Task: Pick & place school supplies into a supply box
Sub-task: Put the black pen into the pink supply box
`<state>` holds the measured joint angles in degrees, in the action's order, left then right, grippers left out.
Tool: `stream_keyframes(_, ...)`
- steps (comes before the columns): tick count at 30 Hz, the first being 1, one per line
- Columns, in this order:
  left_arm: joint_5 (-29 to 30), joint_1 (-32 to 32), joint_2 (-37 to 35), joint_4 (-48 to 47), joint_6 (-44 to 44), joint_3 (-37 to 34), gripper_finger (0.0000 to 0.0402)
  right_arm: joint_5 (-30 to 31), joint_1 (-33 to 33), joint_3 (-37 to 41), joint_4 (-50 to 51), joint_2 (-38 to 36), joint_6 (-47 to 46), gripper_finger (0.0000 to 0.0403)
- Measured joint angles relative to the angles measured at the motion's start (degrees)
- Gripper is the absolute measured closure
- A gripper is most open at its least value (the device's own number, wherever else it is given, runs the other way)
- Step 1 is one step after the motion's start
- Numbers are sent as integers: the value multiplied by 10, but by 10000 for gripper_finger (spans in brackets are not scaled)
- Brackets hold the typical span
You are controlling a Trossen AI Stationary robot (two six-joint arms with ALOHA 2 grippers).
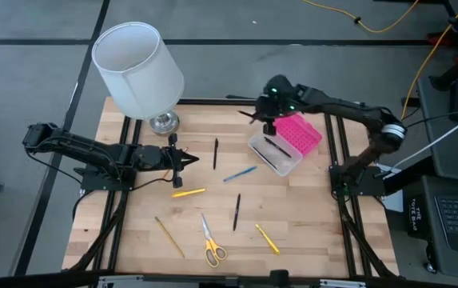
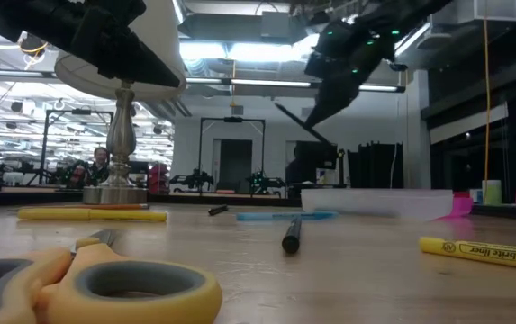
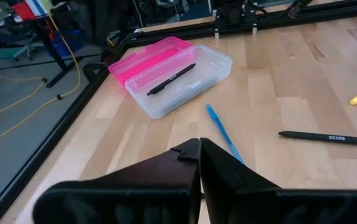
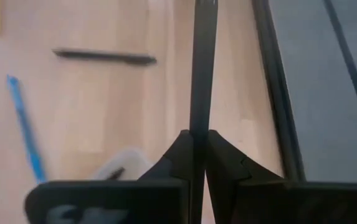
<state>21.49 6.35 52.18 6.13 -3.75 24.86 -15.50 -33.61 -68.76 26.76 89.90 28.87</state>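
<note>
The supply box has a clear base (image 1: pixel 276 154) and an open pink lid (image 1: pixel 300 132); it lies right of the table's centre, with one black pen (image 3: pixel 172 79) inside. My right gripper (image 1: pixel 263 122) hovers above the box's far-left end, shut on a second black pen (image 4: pixel 202 74). My left gripper (image 1: pixel 187 160) is shut and touches nothing, at mid-left, pointing toward the box. Flat on the wood lie a black pen (image 1: pixel 216 152), a blue pen (image 1: pixel 239 174), a yellow pen (image 1: pixel 189 193), another black pen (image 1: pixel 236 211), a yellow highlighter (image 1: pixel 266 238), a tan pencil (image 1: pixel 169 236) and yellow-handled scissors (image 1: pixel 212 246). My right gripper pinches the black pen between its two fingertips (image 4: pixel 181 149). The pen lies across the fingers and sticks out on both sides. It is lifted clear of the table and, in the low view, slants downward to the right.
A lamp with a white shade (image 1: pixel 137 68) and a silver base (image 1: pixel 163 122) stands at the far left, just beyond my left gripper. Black frame rails (image 1: pixel 336 160) run along the table's sides. The loose supplies are spread over the middle and near part of the table.
</note>
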Motion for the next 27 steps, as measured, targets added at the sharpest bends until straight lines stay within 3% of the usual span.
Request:
stream_keyframes(13,0,0,0,0,0,0,398,-23,17,255,-264,-186,-150,377)
stream_keyframes(27,0,0,0,0,0,0,398,15,86,291,-244,-215,-262,377)
